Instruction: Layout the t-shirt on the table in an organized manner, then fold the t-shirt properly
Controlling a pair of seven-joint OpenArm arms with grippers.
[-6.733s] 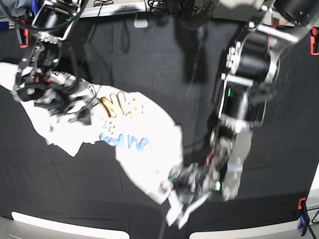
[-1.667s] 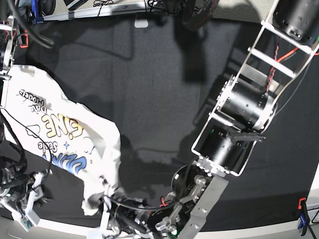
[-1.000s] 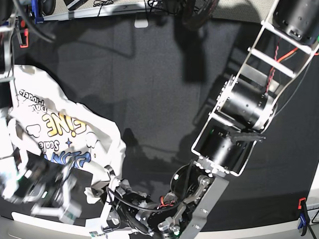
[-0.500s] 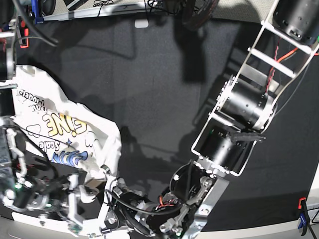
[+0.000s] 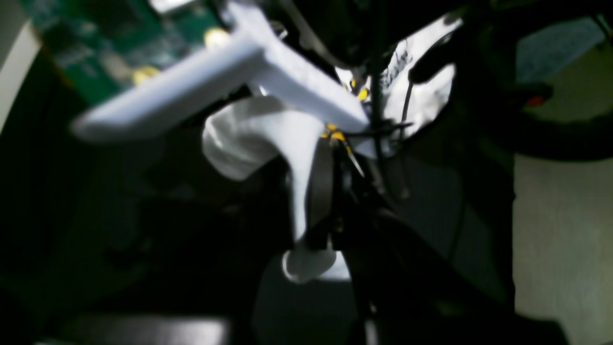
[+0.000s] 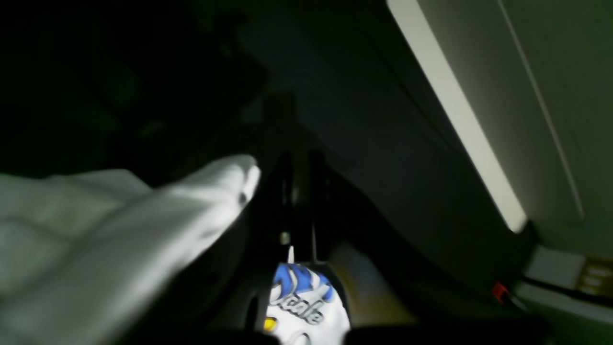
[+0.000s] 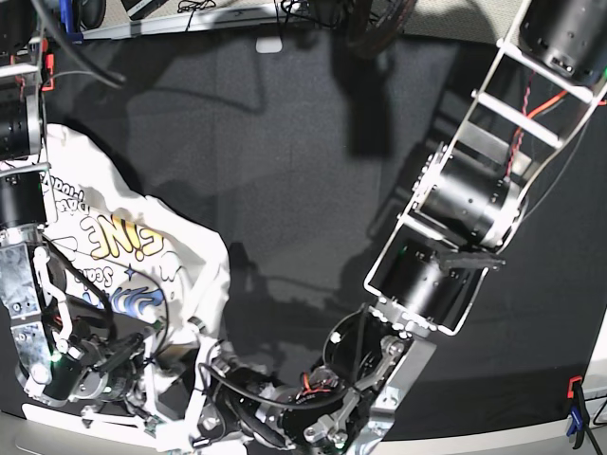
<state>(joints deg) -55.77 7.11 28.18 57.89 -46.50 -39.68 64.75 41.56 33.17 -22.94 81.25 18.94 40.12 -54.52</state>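
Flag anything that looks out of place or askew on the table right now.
The t-shirt is bunched at the table's near-left corner, not laid flat: its print is creased and its lower edge gathered into folds. Both grippers crowd that corner, the left gripper shut on a twisted strip of the cloth.

Beyond the far edge of my work surface I see a pale strip of bench (image 7: 204,19) strewn with dark cables (image 7: 194,8). Orange clamps (image 7: 597,81) bite the cloth at the sides (another (image 7: 45,68) sits opposite). A light rail (image 7: 479,441) runs along the near edge. Grey floor (image 5: 560,225) lies below, dimly lit.
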